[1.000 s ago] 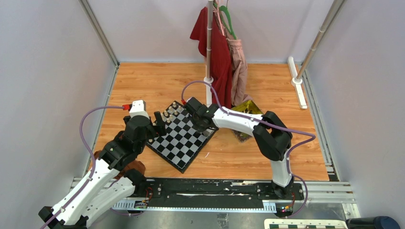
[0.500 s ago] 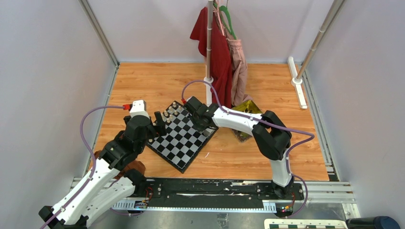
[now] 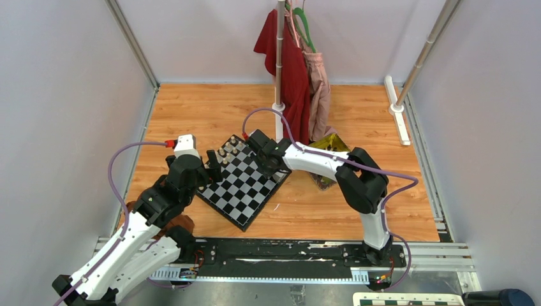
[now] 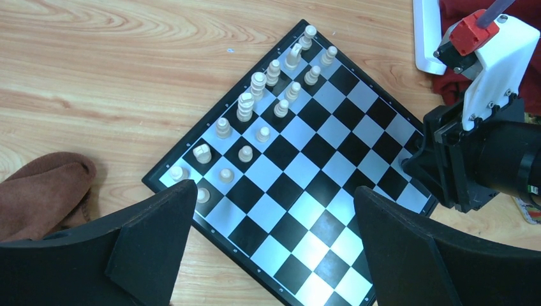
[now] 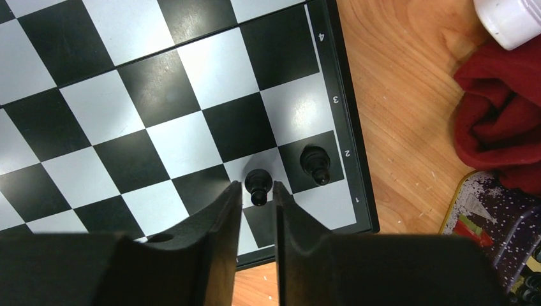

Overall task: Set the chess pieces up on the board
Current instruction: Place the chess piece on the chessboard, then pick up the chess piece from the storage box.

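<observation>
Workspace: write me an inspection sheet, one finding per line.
Surface: wooden tabletop; board set diagonally.
Job's things: cream pieces in two rows along one edge; two black pieces near one corner.
Clutter: brown cloth beside the board; gold tray partly under the right arm.
Grippers: left gripper open above the board; right gripper slightly open around one black piece.
Cables: purple cables loop along both arms.
Surroundings: grey walls; red garment on a pole.

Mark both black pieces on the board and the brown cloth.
inner black piece [image 5: 258, 182], right wrist view, its head.
edge black piece [image 5: 316, 162], right wrist view, its top.
brown cloth [image 4: 44, 191], left wrist view, its middle.
</observation>
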Robot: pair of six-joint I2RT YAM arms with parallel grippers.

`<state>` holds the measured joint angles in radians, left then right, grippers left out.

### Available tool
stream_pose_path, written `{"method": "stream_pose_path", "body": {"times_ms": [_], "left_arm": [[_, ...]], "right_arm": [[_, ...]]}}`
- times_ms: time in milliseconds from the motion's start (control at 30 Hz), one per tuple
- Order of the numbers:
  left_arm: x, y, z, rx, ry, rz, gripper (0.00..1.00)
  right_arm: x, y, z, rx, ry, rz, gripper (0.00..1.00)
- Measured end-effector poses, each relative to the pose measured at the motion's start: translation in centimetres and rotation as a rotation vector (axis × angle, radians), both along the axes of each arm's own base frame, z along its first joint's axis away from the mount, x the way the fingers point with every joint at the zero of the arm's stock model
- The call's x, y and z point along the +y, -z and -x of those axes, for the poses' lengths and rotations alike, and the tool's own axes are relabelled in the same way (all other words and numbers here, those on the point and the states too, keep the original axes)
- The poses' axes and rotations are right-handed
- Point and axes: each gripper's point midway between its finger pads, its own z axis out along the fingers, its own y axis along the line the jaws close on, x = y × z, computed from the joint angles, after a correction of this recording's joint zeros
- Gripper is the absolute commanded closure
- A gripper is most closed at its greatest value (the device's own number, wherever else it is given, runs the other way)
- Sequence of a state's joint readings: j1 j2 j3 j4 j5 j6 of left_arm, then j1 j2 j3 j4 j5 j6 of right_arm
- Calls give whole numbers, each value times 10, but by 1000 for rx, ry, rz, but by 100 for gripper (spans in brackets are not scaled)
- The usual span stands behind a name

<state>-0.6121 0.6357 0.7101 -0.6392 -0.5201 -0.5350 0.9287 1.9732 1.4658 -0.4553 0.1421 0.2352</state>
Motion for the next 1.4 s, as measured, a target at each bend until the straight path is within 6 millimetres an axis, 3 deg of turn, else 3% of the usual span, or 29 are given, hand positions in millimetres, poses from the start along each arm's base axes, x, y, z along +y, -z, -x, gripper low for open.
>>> {"method": "stream_pose_path", "body": {"times_ms": [467, 767, 933, 1100, 1267, 1400], "left_arm": [[0, -1, 0, -3, 0, 2, 0], [1, -7, 2, -27, -4, 25, 0], [3, -7, 4, -38, -11, 39, 0], [5, -6, 6, -44, -16, 43, 0], [6, -11, 7, -63, -18, 60, 0], [8, -8, 9, -69, -20, 62, 0]], "right_arm": [[0, 1, 0, 1, -11, 7, 67], [-3, -14, 0, -15, -14, 2, 65], [-7, -40, 0, -56, -4, -20, 61], [-22, -87, 1, -145, 31, -70, 57], [-53, -135, -3, -279, 115, -85, 54], [-85, -143, -6, -340, 190, -44, 54]]}}
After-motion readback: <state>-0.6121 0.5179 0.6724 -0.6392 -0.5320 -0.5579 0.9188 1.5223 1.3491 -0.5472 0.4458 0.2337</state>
